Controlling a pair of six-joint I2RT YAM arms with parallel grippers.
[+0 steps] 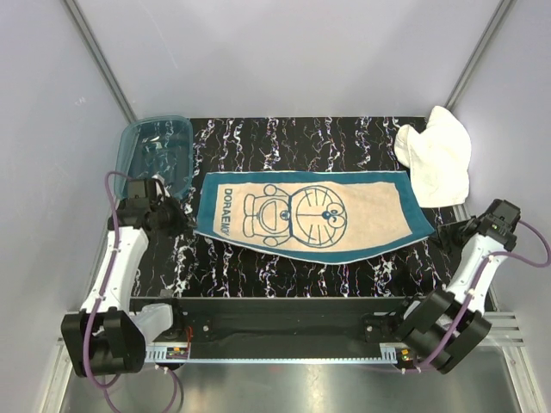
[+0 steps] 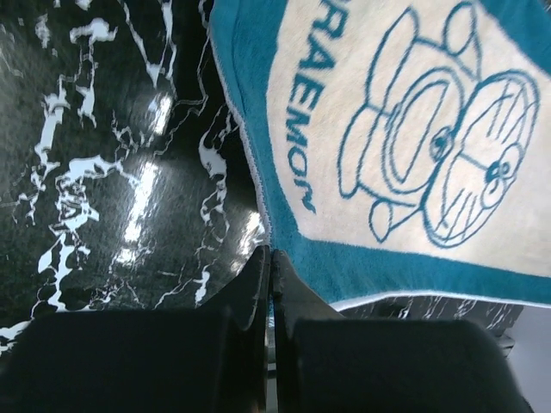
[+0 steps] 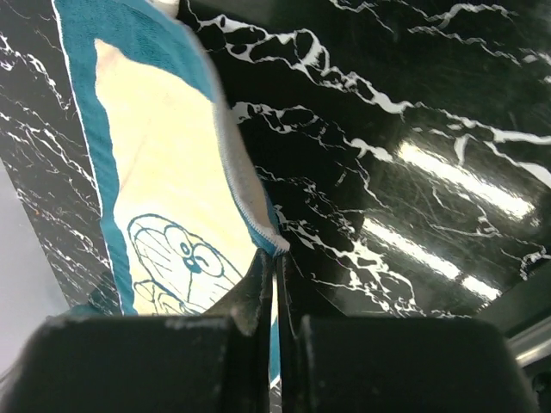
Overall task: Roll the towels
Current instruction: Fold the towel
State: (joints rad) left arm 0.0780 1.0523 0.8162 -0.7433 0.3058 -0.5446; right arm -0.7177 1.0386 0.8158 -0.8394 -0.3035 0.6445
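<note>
The cream-tan towel [image 1: 310, 215] with a teal border and a cartoon print lies spread across the middle of the black marble table [image 1: 284, 267], its near edge held up between my grippers. My left gripper [image 1: 185, 217] is shut at its left edge, and in the left wrist view the teal hem [image 2: 258, 185] runs right into the closed tips [image 2: 272, 254]. My right gripper [image 1: 441, 234] is shut on the right corner. In the right wrist view that corner [image 3: 258, 215] is lifted and pinched at the tips [image 3: 275, 256]. The white towel [image 1: 436, 155] lies crumpled at the back right, apart from both grippers.
A translucent teal tub [image 1: 155, 153] stands at the back left, just behind my left arm. White walls close in on the table at the left, right and back. A metal rail [image 1: 284, 348] with the arm bases runs along the near edge.
</note>
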